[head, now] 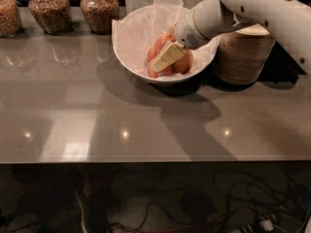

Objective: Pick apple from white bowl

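Observation:
The white bowl (127, 52), wide and lined with crinkled white tissue paper, stands at the back middle of the grey table. Reddish-orange apples (184, 63) lie together in its front middle. My gripper (164, 61) reaches in from the right on the white arm (252, 8) and sits low inside the bowl, right on top of the apples. It covers part of them. It does not hold an apple yet.
Three glass jars of brown grains (99, 8) stand along the back left edge. A stack of tan disposable bowls (243, 57) stands just right of the white bowl, under the arm. The glossy table's front edge (155, 161) has cables on the floor below.

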You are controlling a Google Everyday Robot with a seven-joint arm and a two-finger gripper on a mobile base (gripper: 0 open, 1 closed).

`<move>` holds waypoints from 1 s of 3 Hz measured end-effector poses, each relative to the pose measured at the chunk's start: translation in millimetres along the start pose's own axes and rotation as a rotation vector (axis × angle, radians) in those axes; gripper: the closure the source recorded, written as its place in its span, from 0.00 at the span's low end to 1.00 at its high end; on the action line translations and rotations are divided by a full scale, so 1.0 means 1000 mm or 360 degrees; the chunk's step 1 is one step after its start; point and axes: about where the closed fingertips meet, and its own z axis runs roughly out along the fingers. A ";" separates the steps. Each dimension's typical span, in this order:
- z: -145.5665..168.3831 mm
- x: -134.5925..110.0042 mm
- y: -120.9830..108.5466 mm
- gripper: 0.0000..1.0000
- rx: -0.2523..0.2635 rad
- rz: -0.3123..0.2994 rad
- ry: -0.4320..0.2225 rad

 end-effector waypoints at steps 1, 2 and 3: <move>0.005 0.003 0.005 0.41 -0.0030 0.0002 0.0028; -0.001 0.004 0.006 0.64 -0.0030 0.0005 0.0036; -0.020 0.005 0.006 0.88 -0.0007 0.0004 0.0035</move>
